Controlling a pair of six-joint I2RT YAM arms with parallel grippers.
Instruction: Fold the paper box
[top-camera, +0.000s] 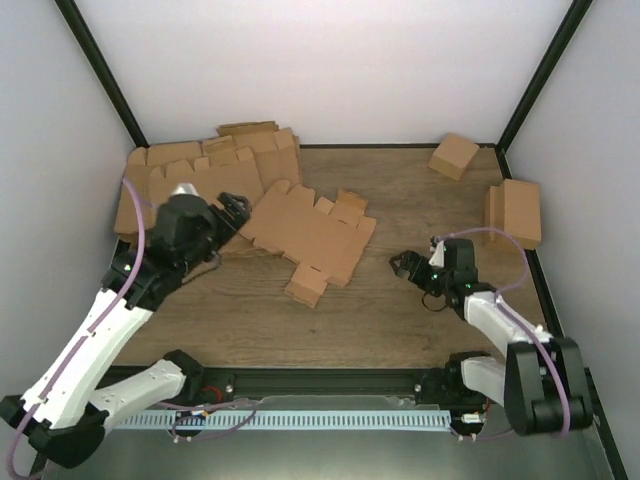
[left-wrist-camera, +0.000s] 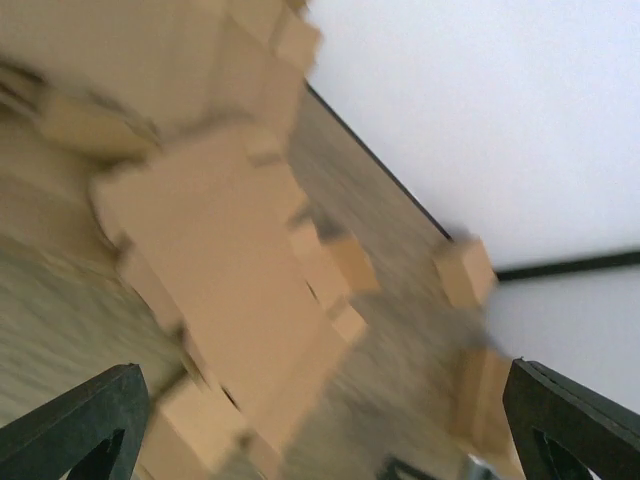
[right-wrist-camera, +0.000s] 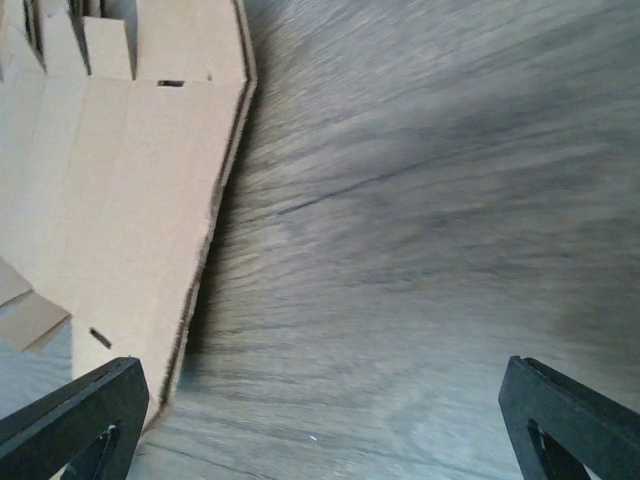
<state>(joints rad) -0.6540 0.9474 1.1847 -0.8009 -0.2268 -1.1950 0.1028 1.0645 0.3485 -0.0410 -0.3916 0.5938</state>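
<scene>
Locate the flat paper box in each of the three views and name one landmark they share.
Top external: paper box lies flat, just left of the table's centre.
Left wrist: blurred, filling the middle of the picture.
Right wrist: along the left edge, tabs at the top.
Shared landmark: the wooden table beneath it, also seen at and.

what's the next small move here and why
Probably ease the right gripper left toward the paper box: it lies flat and unfolded, the left gripper is open and high above it, and the right one, also open, stands clear of it.
</scene>
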